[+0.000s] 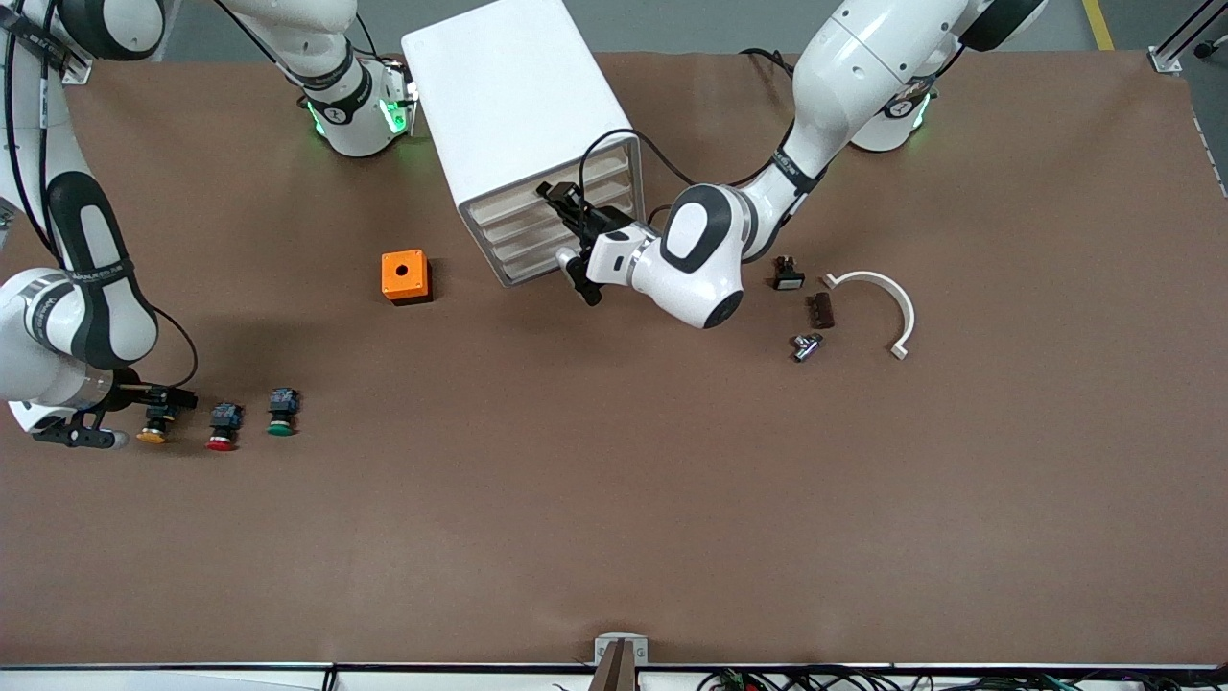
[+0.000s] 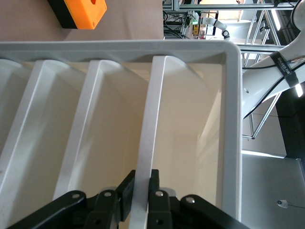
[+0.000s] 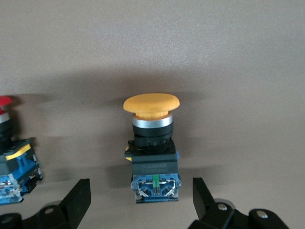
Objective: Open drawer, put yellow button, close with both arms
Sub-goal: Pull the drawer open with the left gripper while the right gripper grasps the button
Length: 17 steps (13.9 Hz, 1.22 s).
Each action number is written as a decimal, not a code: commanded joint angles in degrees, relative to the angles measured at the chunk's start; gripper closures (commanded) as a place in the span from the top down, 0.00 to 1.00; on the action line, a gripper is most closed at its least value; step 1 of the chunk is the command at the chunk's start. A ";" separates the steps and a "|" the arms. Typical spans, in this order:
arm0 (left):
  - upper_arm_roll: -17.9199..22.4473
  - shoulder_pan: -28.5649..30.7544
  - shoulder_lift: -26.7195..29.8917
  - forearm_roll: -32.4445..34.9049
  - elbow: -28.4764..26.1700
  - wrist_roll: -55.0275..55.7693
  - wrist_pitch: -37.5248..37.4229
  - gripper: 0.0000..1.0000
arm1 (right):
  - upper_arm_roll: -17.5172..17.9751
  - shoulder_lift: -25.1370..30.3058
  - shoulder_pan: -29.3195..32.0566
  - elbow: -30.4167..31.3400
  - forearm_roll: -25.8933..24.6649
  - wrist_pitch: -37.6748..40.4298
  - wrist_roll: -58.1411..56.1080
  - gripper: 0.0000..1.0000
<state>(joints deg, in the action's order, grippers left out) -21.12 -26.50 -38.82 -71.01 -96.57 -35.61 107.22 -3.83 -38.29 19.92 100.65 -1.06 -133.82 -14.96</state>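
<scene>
Overhead first: you have the white cabinet (image 1: 532,134) standing near the robots' bases, its four drawers facing the front camera, and the left gripper (image 1: 568,207) is at the drawer (image 1: 595,171), the topmost one, which looks barely out, if at all. An orange box (image 1: 405,276) sits on the table (image 1: 614,499) beside the cabinet toward the right arm's end. Toward that end, nearer the camera, three buttons stand in a row: the yellow button (image 1: 153,424), a red button (image 1: 223,429) and a green button (image 1: 281,415). The right gripper (image 1: 158,403) is low at the yellow button. Toward the left arm's end lie a white curved piece (image 1: 891,286) and a few small parts (image 1: 811,312). Left wrist view next: the left gripper's fingers (image 2: 157,193) are pinched on the thin white front lip of the drawer (image 2: 147,152), one pad on each side; the orange box (image 2: 78,12) shows past the cabinet frame. Right wrist view last: the right gripper's fingers (image 3: 76,198) are spread wide, one to each side of the yellow button's (image 3: 151,143) dark body, with clear gaps, not touching. The button rests on the table, cap pointing away from the wrist. The red button (image 3: 12,157) lies just beside it.
</scene>
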 commanded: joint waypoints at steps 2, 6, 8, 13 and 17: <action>0.46 1.80 -2.75 -0.19 4.28 0.81 -0.26 0.03 | 0.93 -0.91 1.18 -1.16 0.62 -0.21 -0.51 0.52; 3.27 1.89 -3.27 -0.10 6.04 0.81 -0.87 0.03 | 0.93 -1.18 1.09 -1.60 0.54 -0.12 -0.69 0.27; 4.50 2.24 -4.33 -0.10 7.97 0.81 -2.62 0.03 | 0.93 -1.00 0.74 -2.12 0.54 0.05 -0.60 0.17; 8.28 3.30 -6.61 0.96 11.66 0.81 -9.13 0.02 | 1.20 1.89 -0.05 -2.48 0.62 1.19 -0.51 0.17; 8.37 5.32 -6.88 2.54 12.11 0.81 -10.10 0.03 | 1.29 11.19 -2.86 -2.57 0.62 12.85 0.28 0.17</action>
<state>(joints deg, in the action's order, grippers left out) -12.95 -21.97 -44.37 -70.10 -86.29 -35.59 97.78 -2.61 -33.62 18.53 96.52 -1.01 -126.30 -14.95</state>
